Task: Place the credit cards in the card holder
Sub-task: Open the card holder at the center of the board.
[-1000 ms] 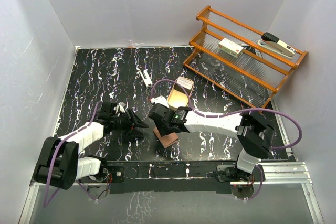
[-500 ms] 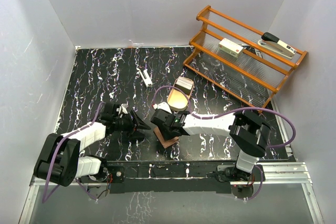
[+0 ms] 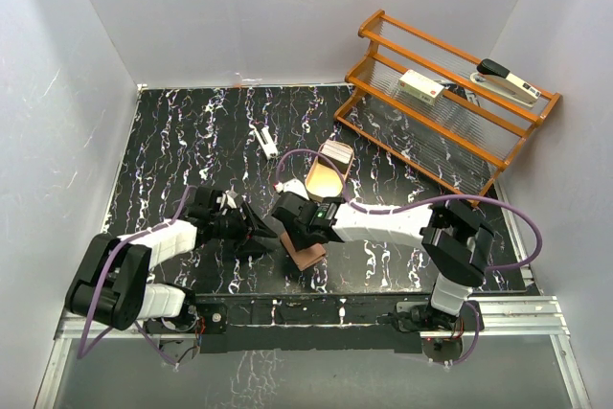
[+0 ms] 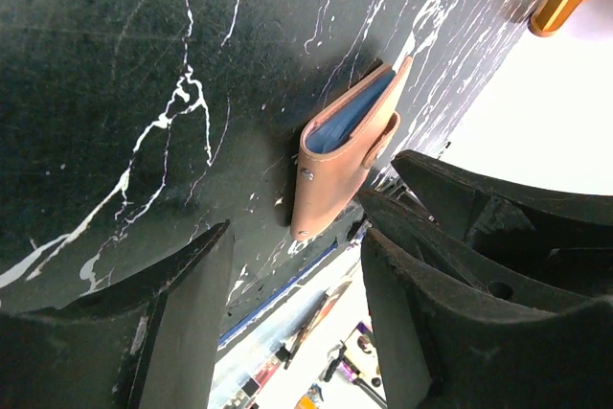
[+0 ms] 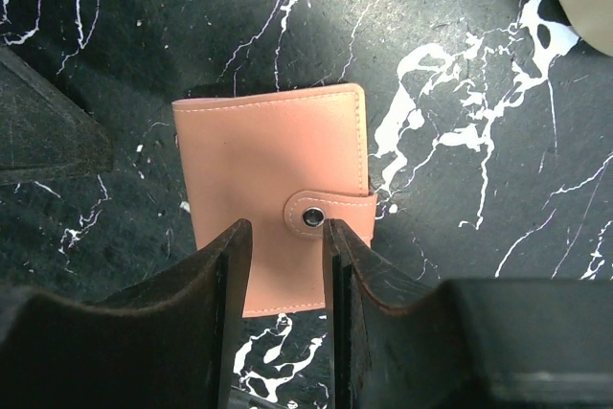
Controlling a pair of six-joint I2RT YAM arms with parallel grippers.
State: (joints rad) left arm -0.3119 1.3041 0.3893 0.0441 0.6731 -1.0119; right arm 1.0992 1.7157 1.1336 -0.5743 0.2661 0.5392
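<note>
Black, white-veined marble table [image 3: 192, 141] carries all items. Orange wooden rack [image 3: 450, 131] stands well behind and to the right of the card holder [image 5: 268, 160], a closed salmon bifold lying near the front edge with its snap tab folded over. Left gripper [image 4: 297, 237] sits low just left of the card holder, jaws well apart, gripping nothing. Right gripper [image 5: 284, 229] hangs directly over the card holder, jaws narrowly apart either side of the tab, clamping nothing; contact cannot be determined. Tan oval tray [image 3: 321, 184] lies just behind the card holder. Credit cards [image 3: 335, 152] rest in it, at the end away from the card holder
</note>
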